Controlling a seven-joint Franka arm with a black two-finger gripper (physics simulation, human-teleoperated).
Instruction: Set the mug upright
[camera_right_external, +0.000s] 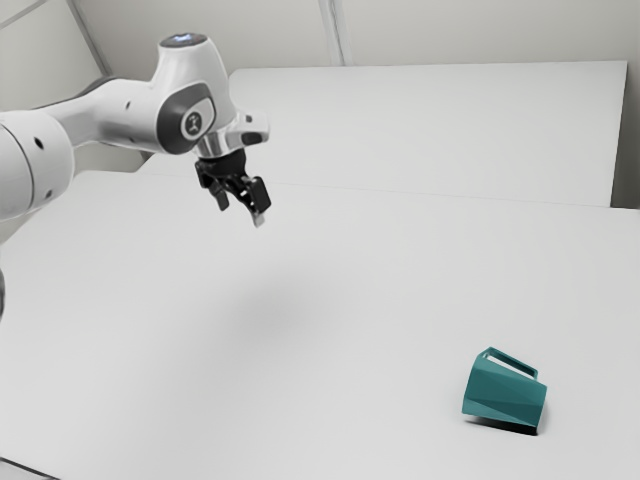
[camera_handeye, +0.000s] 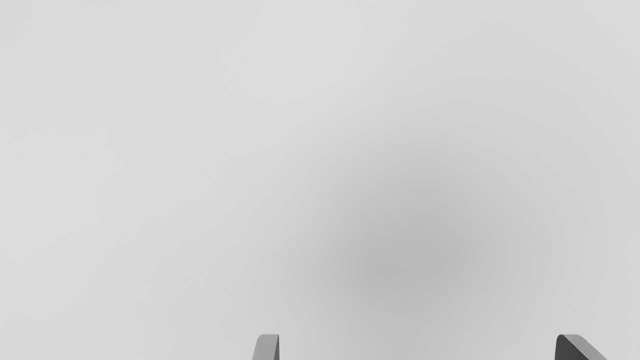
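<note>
"Where's the mug (camera_right_external: 503, 395)?"

"Lying on its side on the table (camera_right_external: 350, 380), handle uppermost, well apart from the gripper (camera_right_external: 240, 212), toward its four o'clock in the exterior view."

"And the gripper?"

"Empty, fingers (camera_handeye: 266, 347) spread, above the table; the arm (camera_right_external: 125, 110) enters from nine o'clock."

"Around them?"

"White tabletop, soft shadow (camera_handeye: 400, 255), pale walls (camera_right_external: 480, 30)."

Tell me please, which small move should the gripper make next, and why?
I would probably move the open gripper across, without lowering it yet, toward the exterior view's right until it hovers over the mug. The mug lies on its side, handle up, well away from the gripper, which holds nothing.
</note>
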